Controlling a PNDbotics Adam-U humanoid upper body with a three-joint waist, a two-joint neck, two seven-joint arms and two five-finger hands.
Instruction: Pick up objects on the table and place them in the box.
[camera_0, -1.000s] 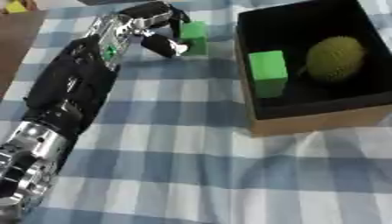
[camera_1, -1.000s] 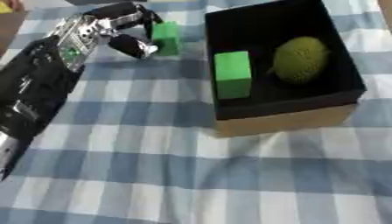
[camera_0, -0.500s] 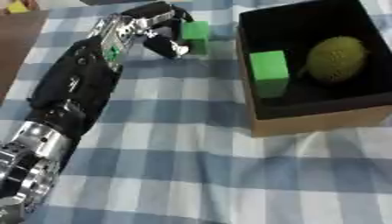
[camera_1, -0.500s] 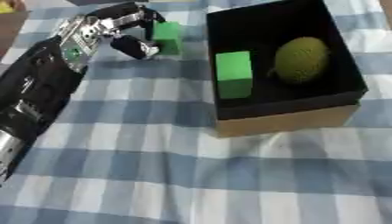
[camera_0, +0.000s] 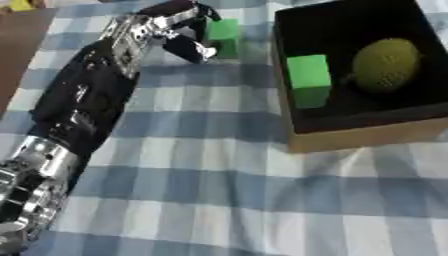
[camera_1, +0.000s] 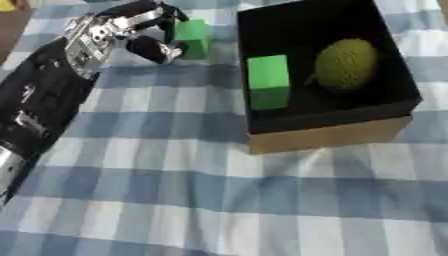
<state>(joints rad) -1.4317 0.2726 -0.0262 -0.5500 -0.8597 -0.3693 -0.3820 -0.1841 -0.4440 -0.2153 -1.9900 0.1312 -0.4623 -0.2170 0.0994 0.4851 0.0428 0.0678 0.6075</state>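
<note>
The left robot hand (camera_0: 182, 26) at the far left curls its fingers round a green block (camera_1: 192, 37) on the desk (camera_0: 219, 200). Right, the box (camera_1: 350, 134) holds another green block (camera_1: 268, 80) and a round yellow-green fruit (camera_1: 346, 64). The right eye view shows more of the box's right wall.

Green block (camera_0: 308, 79) and bumpy fruit (camera_0: 385, 64) in black-lined box (camera_0: 367, 140).

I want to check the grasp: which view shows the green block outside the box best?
The right eye view: the green block shows most of its front beside the left hand. In the left eye view, the hand's fingers cover more of it.
</note>
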